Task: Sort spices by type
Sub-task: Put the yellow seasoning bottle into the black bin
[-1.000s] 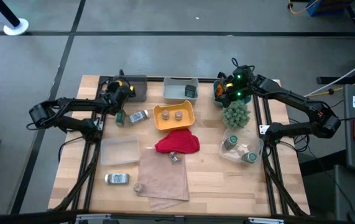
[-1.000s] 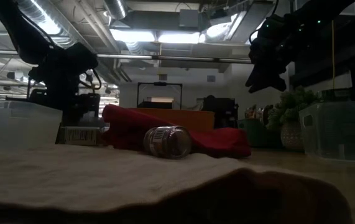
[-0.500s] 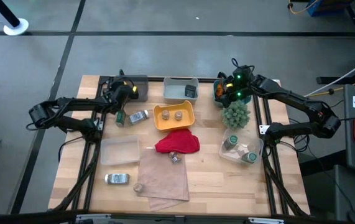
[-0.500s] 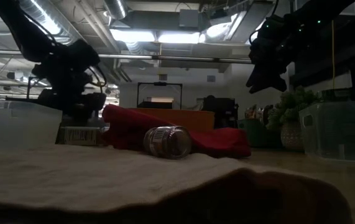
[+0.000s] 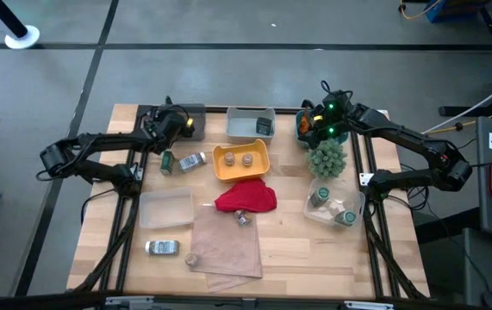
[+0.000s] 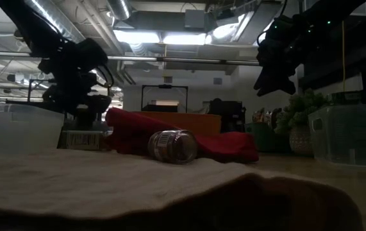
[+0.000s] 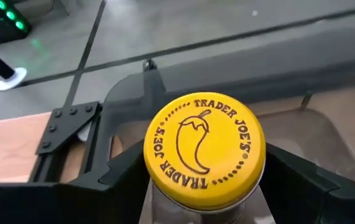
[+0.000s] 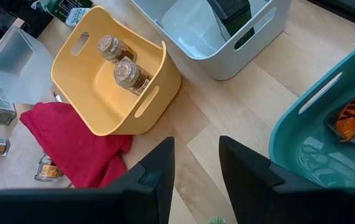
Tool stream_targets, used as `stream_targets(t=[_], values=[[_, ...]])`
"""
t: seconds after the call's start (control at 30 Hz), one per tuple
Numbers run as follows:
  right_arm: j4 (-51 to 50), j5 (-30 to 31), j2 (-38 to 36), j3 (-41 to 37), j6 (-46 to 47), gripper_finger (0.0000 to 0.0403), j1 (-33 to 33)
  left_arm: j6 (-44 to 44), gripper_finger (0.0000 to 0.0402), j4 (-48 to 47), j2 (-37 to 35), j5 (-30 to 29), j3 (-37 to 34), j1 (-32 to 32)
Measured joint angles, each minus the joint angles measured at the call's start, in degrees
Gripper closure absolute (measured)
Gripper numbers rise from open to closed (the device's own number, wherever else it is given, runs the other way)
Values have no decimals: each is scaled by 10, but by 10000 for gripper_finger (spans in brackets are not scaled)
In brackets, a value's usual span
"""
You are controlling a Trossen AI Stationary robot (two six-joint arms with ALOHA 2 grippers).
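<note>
The left pincer [image 5: 179, 126] hangs over the dark bin [image 5: 196, 119], closed on the yellow-capped bottle [image 7: 203, 149], whose cap sits between the fingers. Right of the dark bin, the grey bin [image 5: 244, 127] and yellow bin [image 5: 228, 170] stand close. The right pincer [image 8: 193, 168], partly open and empty, hovers by the teal bin [image 8: 301, 134].

A yellow cap [image 7: 204, 151] is showing a brown chilli drawing ringed by dots and lettering. At the table's twelve o'clock, a yellow tub [image 8: 96, 93], white bin [image 8: 227, 43] and teal bin [image 8: 326, 124] are sitting near a red cloth [image 8: 65, 140].
</note>
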Motion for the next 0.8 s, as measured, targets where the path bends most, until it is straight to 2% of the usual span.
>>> stream_targets(t=[0.17,0.57,0.8], values=[[0,0,0,0,0,276,0,-11,146,-68,-1,3,21,0],[0,0,0,0,0,276,0,-30,147,-244,-1,62,103,0],[0,0,0,0,0,276,0,-58,147,-323,-32,84,130,0]])
